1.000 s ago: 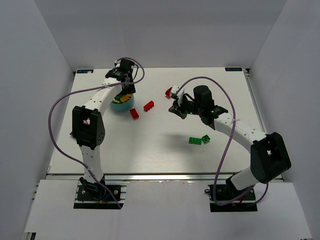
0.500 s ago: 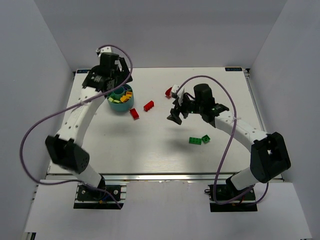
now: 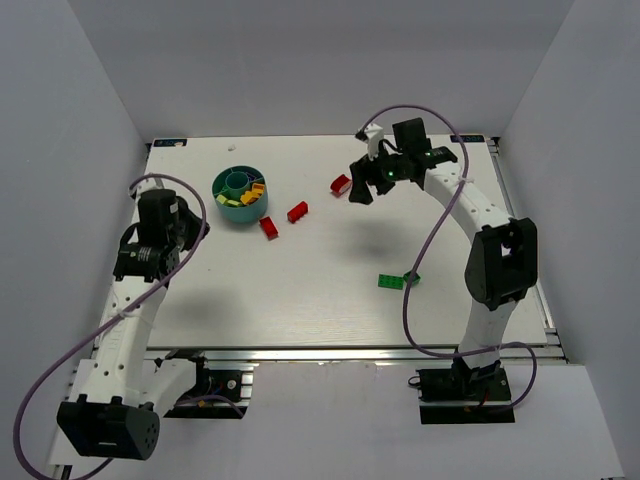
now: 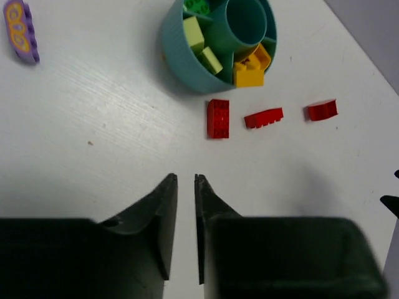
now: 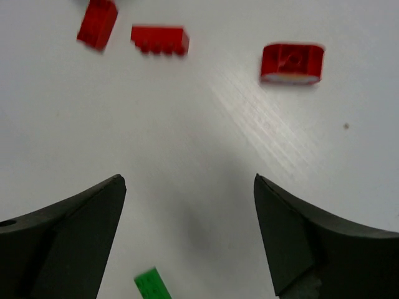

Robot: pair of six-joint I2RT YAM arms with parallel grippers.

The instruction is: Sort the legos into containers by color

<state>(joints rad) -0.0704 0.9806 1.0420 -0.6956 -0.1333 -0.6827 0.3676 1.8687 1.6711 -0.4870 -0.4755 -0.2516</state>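
Note:
The teal cup (image 3: 219, 186) stands at the back left of the table. Its compartments (image 4: 176, 55) hold yellow, green and orange legos. Three red legos lie to its right (image 3: 268, 227) (image 3: 297, 211) (image 3: 341, 184); the left wrist view shows them as well (image 4: 217, 118) (image 4: 263, 117) (image 4: 322, 109). Two green legos (image 3: 390, 281) (image 3: 411, 277) lie right of centre. A purple lego (image 4: 20, 31) lies left of the cup. My left gripper (image 4: 185, 180) hangs shut and empty, well short of the cup (image 3: 188, 232). My right gripper (image 5: 190, 180) is open and empty, raised near the rightmost red lego (image 5: 292, 62).
White walls close in the table on the left, back and right. The right arm's purple cable (image 3: 420, 112) loops above the back right of the table, and the left arm's cable (image 3: 190, 195) arches beside the cup.
My left arm has pulled back from the cup to the left front, and its gripper has shut. My right arm has swung toward the back of the table with its gripper now open.

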